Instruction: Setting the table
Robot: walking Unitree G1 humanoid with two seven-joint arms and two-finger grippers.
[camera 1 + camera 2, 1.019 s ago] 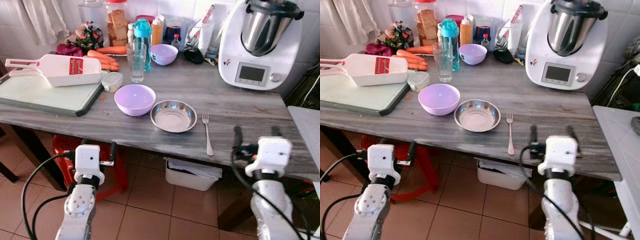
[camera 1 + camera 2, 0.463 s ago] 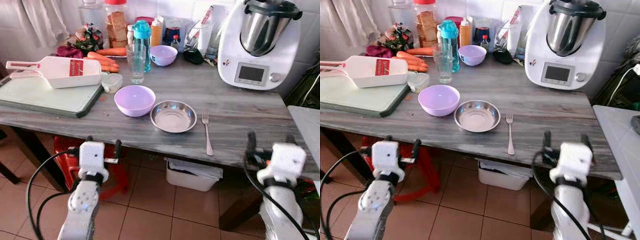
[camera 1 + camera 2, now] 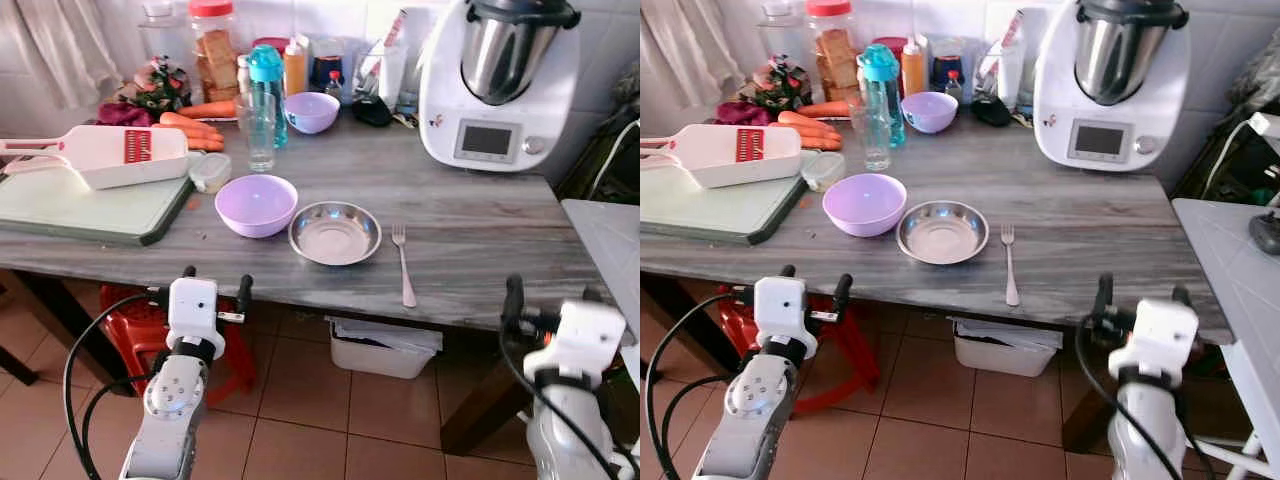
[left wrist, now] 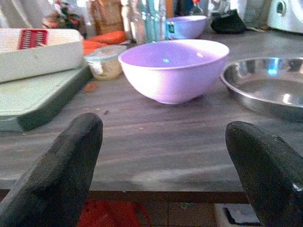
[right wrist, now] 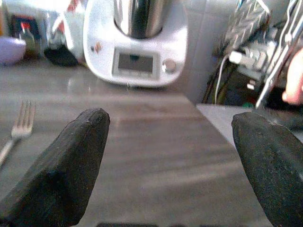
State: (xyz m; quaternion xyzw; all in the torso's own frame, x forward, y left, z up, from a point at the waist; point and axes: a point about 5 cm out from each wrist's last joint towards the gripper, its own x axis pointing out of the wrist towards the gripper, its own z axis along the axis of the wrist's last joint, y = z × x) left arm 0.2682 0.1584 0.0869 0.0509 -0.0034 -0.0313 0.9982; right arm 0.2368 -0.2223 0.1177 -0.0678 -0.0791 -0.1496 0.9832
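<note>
Fork, thin and silver, flat on the grey wooden desk, just beside the round shiny steel plate on its right. Long way of the fork running from the back of the desk toward the front edge, prongs at the far end, handle end close to the front edge. Round light purple bowl just beside the plate on its left.

Left hand low, in front of the desk edge, black fingers spread wide, nothing between them. Straight ahead of it: the purple bowl, with the steel plate a little to the right. Right hand also low, out past the front right part of the desk, fingers spread wide and holding nothing. Fork ahead of it and off to its left, as seen in the right wrist view.

Right hand likely the nearer one for the fork; left hand the nearer one for the bowl. To get the fork, probably best to reach down, forward and leftward, and close across the thin handle, not along it.

Farther back: clear drinking glass, smaller purple bowl, big white kitchen machine.
</note>
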